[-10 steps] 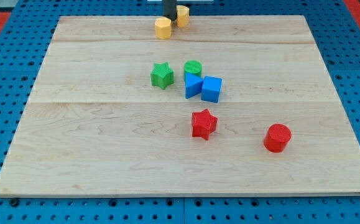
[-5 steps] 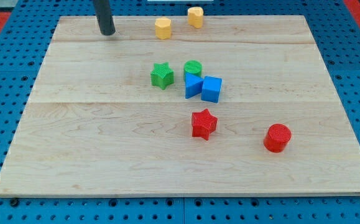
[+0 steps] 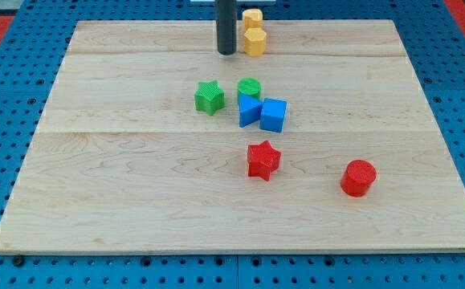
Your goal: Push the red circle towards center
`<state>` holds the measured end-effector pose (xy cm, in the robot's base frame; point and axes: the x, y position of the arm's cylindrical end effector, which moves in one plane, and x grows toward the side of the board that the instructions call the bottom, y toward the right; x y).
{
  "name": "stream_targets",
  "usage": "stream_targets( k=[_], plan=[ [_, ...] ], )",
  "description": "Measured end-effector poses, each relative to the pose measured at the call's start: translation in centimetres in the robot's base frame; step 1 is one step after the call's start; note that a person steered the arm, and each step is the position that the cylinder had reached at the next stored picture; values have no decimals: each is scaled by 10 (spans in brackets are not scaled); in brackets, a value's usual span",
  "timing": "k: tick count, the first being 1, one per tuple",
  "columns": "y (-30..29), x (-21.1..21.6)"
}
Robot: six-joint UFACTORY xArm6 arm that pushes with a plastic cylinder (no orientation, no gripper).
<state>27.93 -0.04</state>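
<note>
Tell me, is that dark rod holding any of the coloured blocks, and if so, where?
Nothing is held. My tip only pushes; it stands just left of two yellow blocks, far from the red circle.

My tip (image 3: 226, 53) stands near the tabletop's (image 3: 120, 177) top edge, just left of two touching yellow blocks (image 3: 254, 33), well apart from the red circle (image 3: 358, 177) at lower right.
</note>
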Motion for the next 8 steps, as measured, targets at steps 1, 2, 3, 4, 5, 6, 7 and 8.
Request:
stream_targets(
  k=[1,2,3,4,5,6,7,8],
  plan=[
    [123,5],
    [194,66],
    [229,139],
    [234,223],
    [233,281],
    [170,282],
    [134,252],
    [129,239]
  ],
)
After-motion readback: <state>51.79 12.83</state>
